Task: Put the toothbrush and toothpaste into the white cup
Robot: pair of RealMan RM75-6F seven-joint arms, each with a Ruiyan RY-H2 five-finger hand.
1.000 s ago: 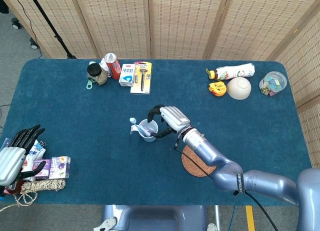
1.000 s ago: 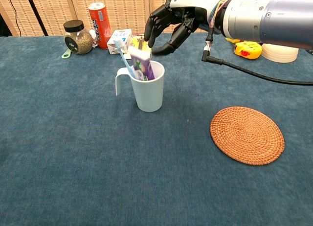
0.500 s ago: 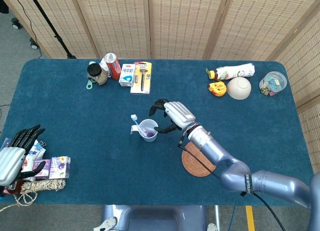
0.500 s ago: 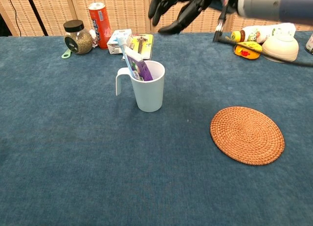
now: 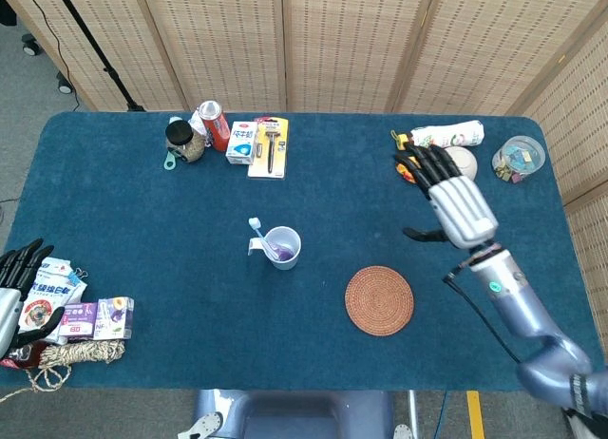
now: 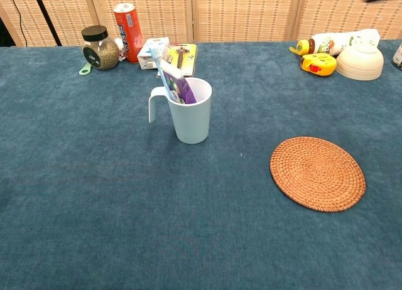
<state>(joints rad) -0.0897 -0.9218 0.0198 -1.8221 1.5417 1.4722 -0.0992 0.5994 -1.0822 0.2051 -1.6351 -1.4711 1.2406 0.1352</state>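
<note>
— Looking down from the head view, we see the white cup upright mid-table, the toothbrush and toothpaste both standing in it, leaning toward its handle.

— And our hands?

— Our right hand hangs well apart from the cup, near the white bowl, fingers spread, holding nothing. Our left hand sits at the table's edge, fingers apart and empty, beside some small packets.

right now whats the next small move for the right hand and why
Probably none beyond settling back to rest. The toothbrush and toothpaste both stand inside the white cup, and the right hand is open, holds nothing and is far off by the bowl, so the task looks finished.
</note>
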